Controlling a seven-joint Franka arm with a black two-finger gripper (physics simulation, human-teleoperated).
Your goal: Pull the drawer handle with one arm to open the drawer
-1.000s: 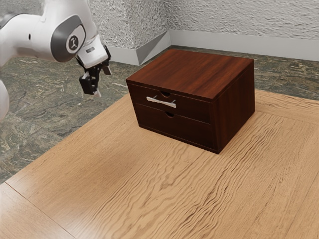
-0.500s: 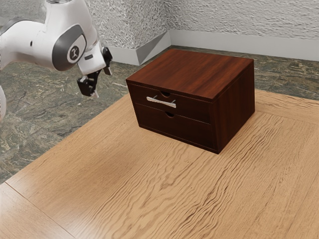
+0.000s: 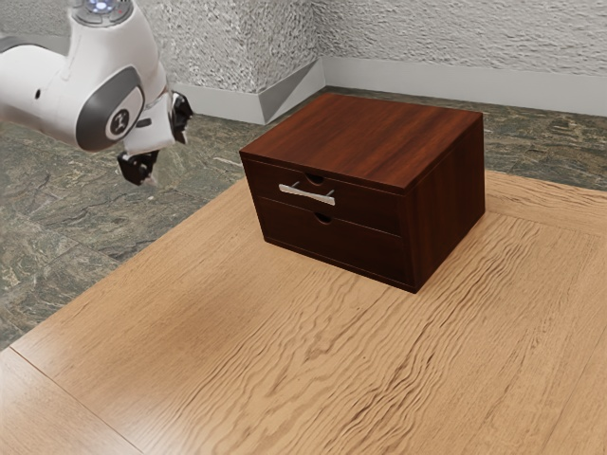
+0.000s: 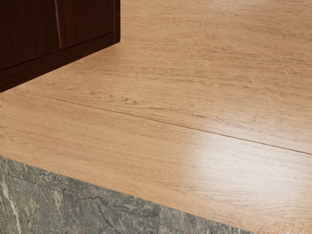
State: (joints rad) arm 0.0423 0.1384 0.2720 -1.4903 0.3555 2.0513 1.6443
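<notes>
The wooden table (image 3: 285, 360) carries a dark drawer cabinet (image 3: 370, 142) near its far edge. The cabinet's upper drawer (image 3: 365, 203) sits flush and closed, with the silver drawer handle (image 3: 306, 194) on its front. Past the table's edge at the exterior view's left, the gripper (image 3: 137, 169) hangs over the stone floor (image 3: 57, 218), well apart from the handle; its open or closed state cannot be determined.

White arm (image 3: 90, 90) bent, claw (image 3: 138, 172) angled downward
</notes>
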